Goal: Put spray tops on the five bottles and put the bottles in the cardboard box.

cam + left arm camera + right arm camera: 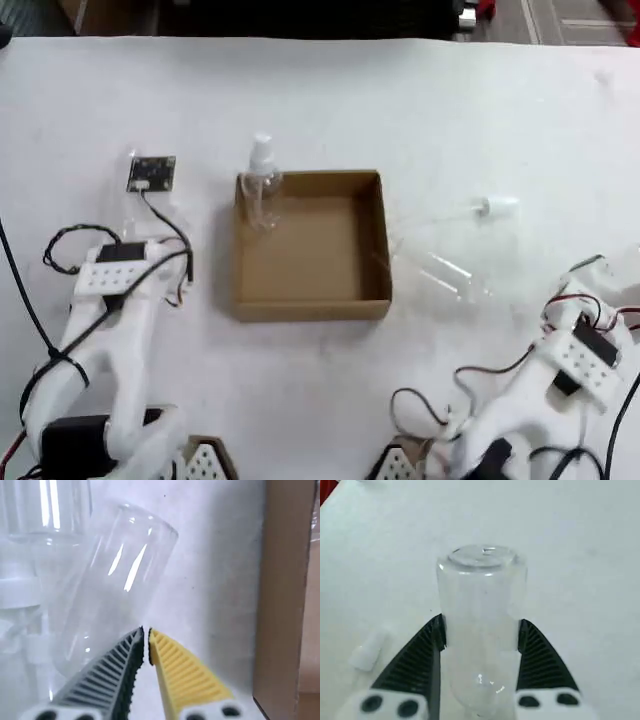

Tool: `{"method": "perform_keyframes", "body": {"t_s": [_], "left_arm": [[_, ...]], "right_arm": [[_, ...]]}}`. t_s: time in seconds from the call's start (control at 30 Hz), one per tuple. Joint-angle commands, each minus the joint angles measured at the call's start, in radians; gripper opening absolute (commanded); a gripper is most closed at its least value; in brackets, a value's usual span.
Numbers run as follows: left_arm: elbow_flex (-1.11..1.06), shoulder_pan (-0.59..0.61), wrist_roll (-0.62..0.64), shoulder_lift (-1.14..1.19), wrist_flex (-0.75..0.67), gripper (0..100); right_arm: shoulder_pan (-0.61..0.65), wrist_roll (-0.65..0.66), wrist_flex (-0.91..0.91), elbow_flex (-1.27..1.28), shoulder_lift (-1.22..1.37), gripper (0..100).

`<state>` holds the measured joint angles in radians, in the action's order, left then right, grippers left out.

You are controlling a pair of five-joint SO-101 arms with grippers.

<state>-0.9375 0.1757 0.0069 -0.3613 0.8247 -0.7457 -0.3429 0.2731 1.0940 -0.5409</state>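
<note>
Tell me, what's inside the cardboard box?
One clear bottle with a white spray top stands in the far left corner of the cardboard box. Brown floor shows beside it; the near wall hides a strip.

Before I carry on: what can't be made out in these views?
High view: clear bottles right of the cardboard box blend into the table; count unclear.
Left wrist view: lying bottle, near end blurred beside the left gripper; capped or not, unclear.
Right wrist view: held bottle, near end hidden inside the right gripper.

Capped bottle (262, 185) in far left corner of cardboard box (310, 305); loose spray top (494, 206) right of it.
</note>
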Motion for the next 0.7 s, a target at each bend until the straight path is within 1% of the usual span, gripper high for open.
{"method": "perform_keyframes", "body": {"t_s": [0.0,0.13,0.23,0.27,0.37,0.43,0.53,0.67], "left_arm": [[0.046,0.013,0.012,-0.038,-0.009,2],[0.048,0.01,0.012,-0.038,-0.009,2],[0.048,0.012,0.012,-0.038,-0.009,2],[0.048,0.012,0.012,-0.038,-0.009,2],[0.052,0.008,0.012,-0.038,-0.012,2],[0.052,0.007,0.012,-0.038,-0.017,2],[0.052,0.007,0.012,-0.038,-0.018,2],[0.052,0.007,0.012,-0.038,-0.018,2]], "right_arm": [[-0.025,-0.005,-0.113,-0.066,0.194,2.9],[-0.019,-0.005,-0.117,-0.155,0.404,9.5],[-0.019,0.009,-0.093,-0.206,0.493,15.2],[-0.022,0.058,-0.064,-0.221,0.504,17.7],[-0.01,0.302,0.053,-0.262,0.504,25.2],[-0.001,0.417,0.151,-0.292,0.483,28.2],[-0.005,0.56,0.292,-0.334,0.409,28.4],[-0.005,0.787,0.466,-0.394,0.237,28.5]]}}
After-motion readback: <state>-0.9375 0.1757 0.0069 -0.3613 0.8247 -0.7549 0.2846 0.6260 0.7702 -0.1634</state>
